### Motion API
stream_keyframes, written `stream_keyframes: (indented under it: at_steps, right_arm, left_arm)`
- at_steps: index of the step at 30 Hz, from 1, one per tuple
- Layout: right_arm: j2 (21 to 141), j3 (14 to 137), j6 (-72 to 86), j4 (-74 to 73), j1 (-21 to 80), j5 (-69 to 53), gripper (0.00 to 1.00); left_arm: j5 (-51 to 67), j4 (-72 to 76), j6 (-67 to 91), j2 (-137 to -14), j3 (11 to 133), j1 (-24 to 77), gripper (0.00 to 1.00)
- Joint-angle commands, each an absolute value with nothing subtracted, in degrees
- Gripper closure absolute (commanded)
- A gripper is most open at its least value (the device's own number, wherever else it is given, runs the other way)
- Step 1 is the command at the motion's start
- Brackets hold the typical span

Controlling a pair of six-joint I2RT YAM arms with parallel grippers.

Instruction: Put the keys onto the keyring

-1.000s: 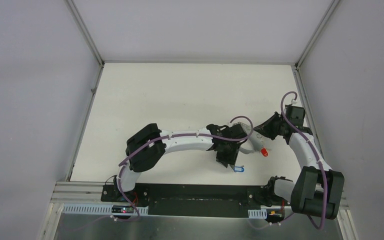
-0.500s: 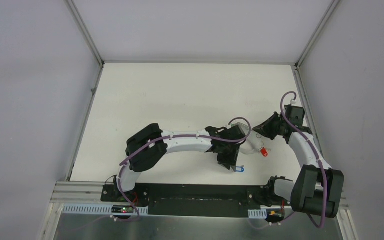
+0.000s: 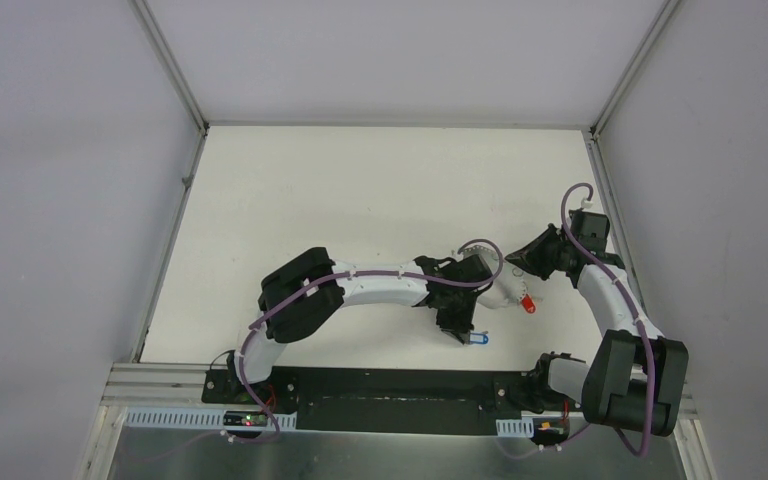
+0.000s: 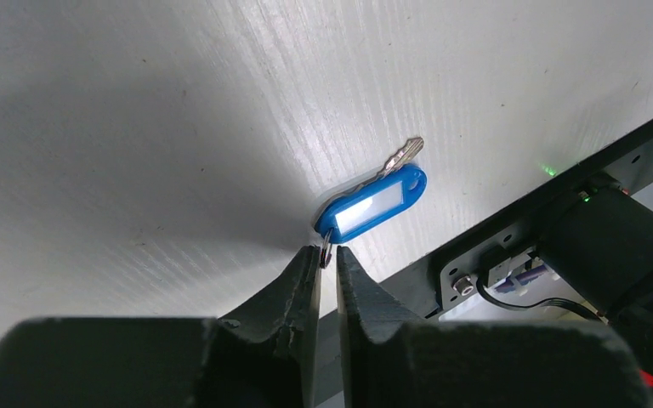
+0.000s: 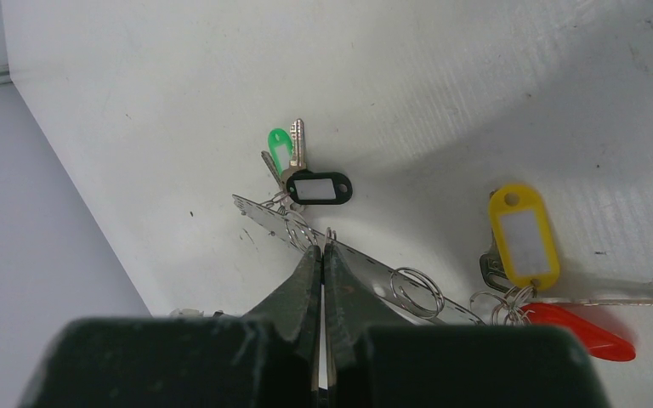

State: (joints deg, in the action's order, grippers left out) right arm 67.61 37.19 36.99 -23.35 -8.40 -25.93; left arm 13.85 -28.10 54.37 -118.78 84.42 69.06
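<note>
A silver key with a blue tag (image 4: 372,206) lies on the white table near the front edge; it also shows in the top view (image 3: 477,339). My left gripper (image 4: 327,253) is shut on the small ring at the tag's end, low on the table (image 3: 463,328). The keyring (image 5: 366,259) is a thin grey perforated band with silver split rings (image 5: 417,291). My right gripper (image 5: 324,246) is shut on a split ring at its rim. Keys with green (image 5: 281,146), black (image 5: 318,188), yellow (image 5: 523,235) and red (image 5: 582,333) tags hang on it. The red tag shows in the top view (image 3: 528,303).
The black mounting rail (image 4: 510,246) runs along the table's front edge just in front of the blue key. Grey walls (image 3: 70,200) enclose the table on the left, back and right. The right arm (image 3: 610,300) stands close to the right wall.
My left arm's elbow has shifted a little to the right and its wrist has settled over the blue key. The right gripper and keyring have hardly moved.
</note>
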Motion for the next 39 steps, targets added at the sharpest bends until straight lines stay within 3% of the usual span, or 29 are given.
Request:
stream_keyframes:
  at_steps: [1, 4, 15, 26, 33, 39]
  right_arm:
    - [67.31, 37.92, 36.64, -21.98, -8.26, -26.98, 1.00]
    - [67.28, 38.05, 36.64, -22.05, -8.26, -27.15, 1.00]
    - [67.48, 43.31, 33.55, -24.61, -5.92, -28.09, 1.00]
    - [67.84, 54.26, 17.22, -29.75, 10.88, -22.71, 1.00]
    - [62.34, 55.70, 2.15, -26.47, 17.72, -28.28, 1.00]
    - [55.07, 54.12, -7.36, -21.90, 19.66, -37.71, 1.00]
  left_arm:
    - [13.68, -26.26, 54.76, -117.80, 84.25, 69.44, 0.90]
    - [13.41, -26.36, 54.37, -117.28, 84.12, 69.44, 1.00]
    - [9.19, -30.04, 49.85, -104.99, 78.51, 65.00, 1.00]
    - [2.41, -45.59, 38.44, -79.27, 68.62, 47.03, 1.00]
    - [-7.19, -51.67, 26.73, -70.54, 72.22, 46.05, 1.00]
    - [-3.06, -51.77, 20.57, -70.43, 75.41, 46.05, 1.00]
